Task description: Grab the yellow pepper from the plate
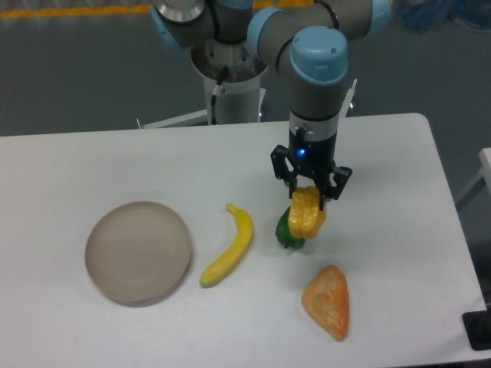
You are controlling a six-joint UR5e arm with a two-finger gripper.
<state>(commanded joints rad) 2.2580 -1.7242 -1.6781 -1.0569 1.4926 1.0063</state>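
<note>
The yellow pepper [307,214] hangs in the air right of the table's middle, with my gripper [309,192] shut on its top. It partly covers the green pepper [285,232] that lies on the table behind and below it. The beige plate [137,251] sits at the front left with nothing on it, far to the left of the gripper.
A yellow banana [230,245] lies between the plate and the green pepper. An orange-tan triangular wedge [328,302] lies at the front right, below the gripper. The table's right edge runs near x 600.
</note>
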